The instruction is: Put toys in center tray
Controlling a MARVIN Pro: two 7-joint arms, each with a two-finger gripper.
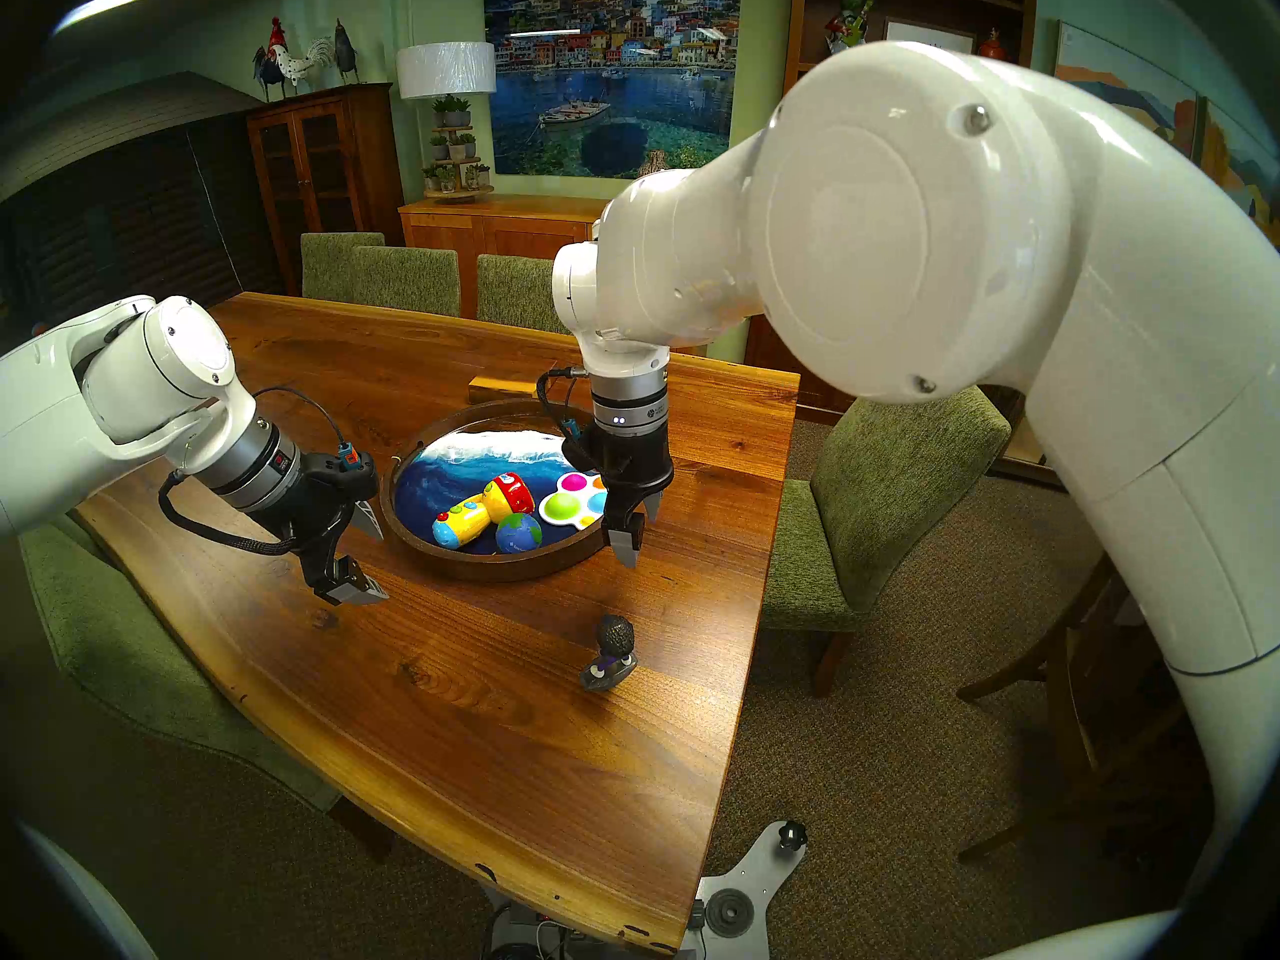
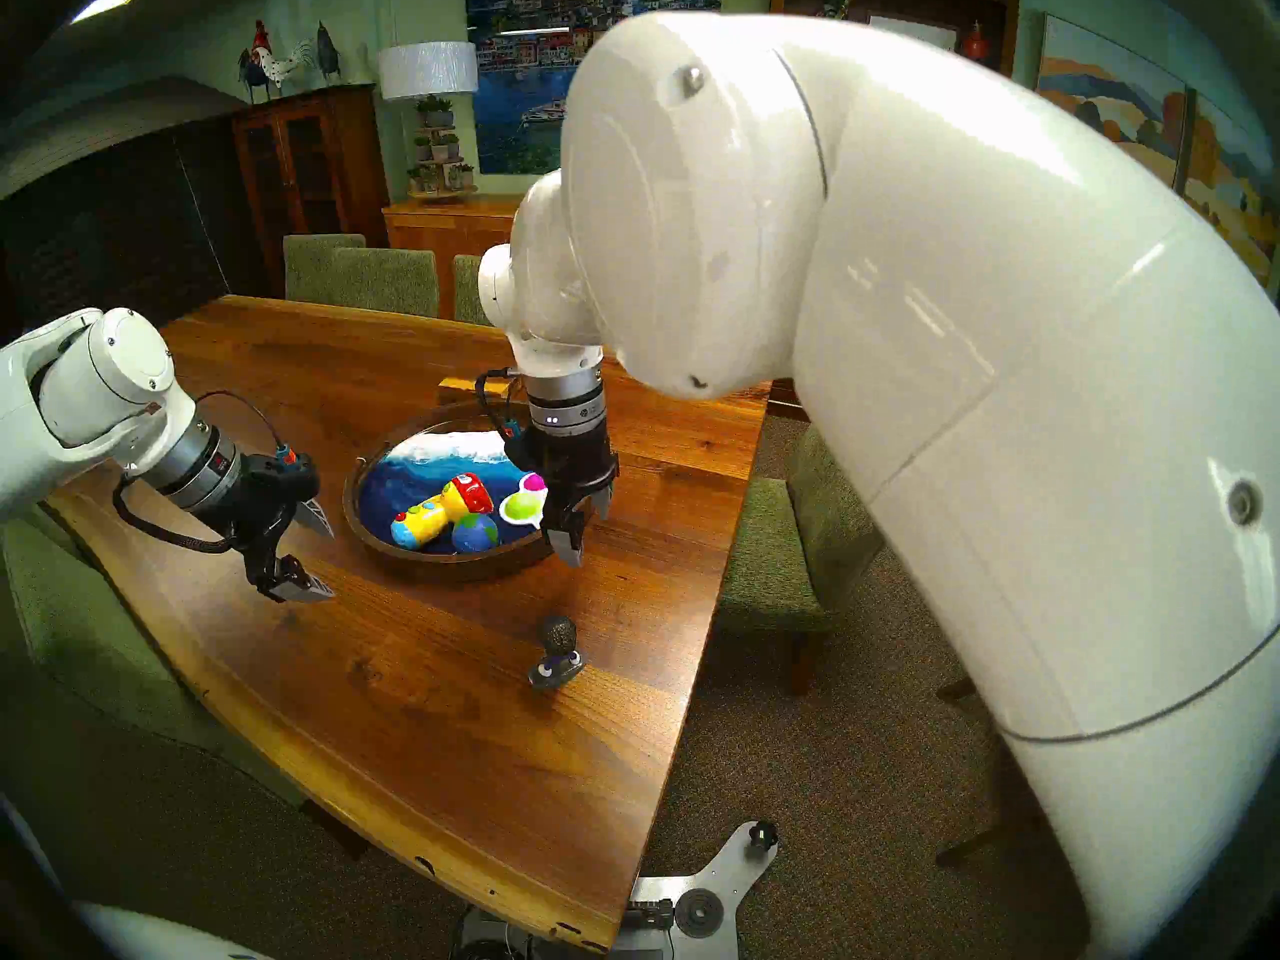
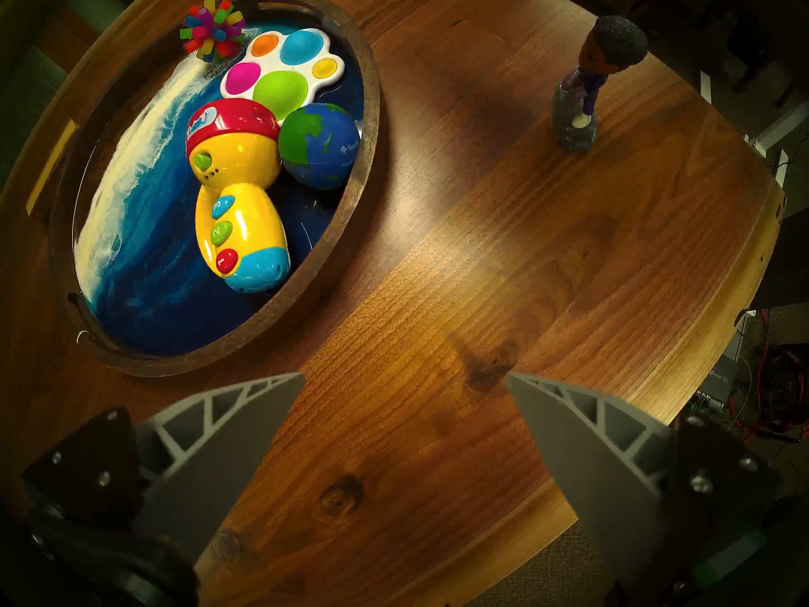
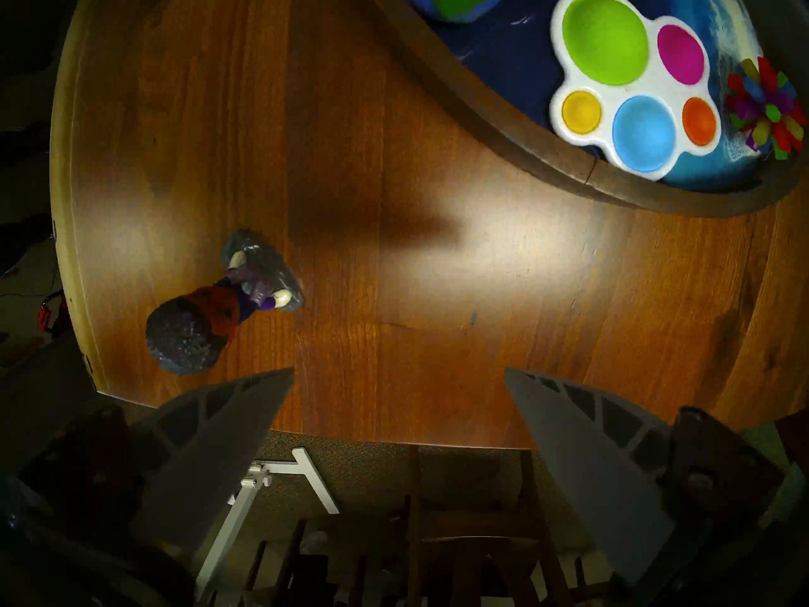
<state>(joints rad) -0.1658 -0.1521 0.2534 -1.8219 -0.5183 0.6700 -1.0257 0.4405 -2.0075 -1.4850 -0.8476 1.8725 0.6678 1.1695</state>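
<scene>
- The figurine [image 1: 611, 652], the one toy not yet in the tray [image 1: 485, 569], stands upright on the bench [image 1: 429, 695], near its front edge and well apart from the tray. The flashlight [image 1: 481, 510], the globe ball [image 1: 518, 532], the popper [image 1: 571, 499] and the spiky ball [image 3: 212, 31] lie already inside.
- Your right claw [image 1: 638, 528] hangs with its fingers spread and empty above the bare bench to the right of the tray, pointing down. Your left claw [image 1: 360, 550] is also spread and empty, beside the tray on the other side.
- The figurine is top-heavy, with a big head on a small base. If you come down off centre, one finger may knock it over, and it could roll off the edge of the bench.
- If you pinch the round head, I think it may slip; the body looks like a safer place.
- The free place in the tray is on the far and left side. If you drop the figurine near the popper, it may land on the rim or push the globe ball.
- Lift high enough, or the base may catch on the rim.
</scene>
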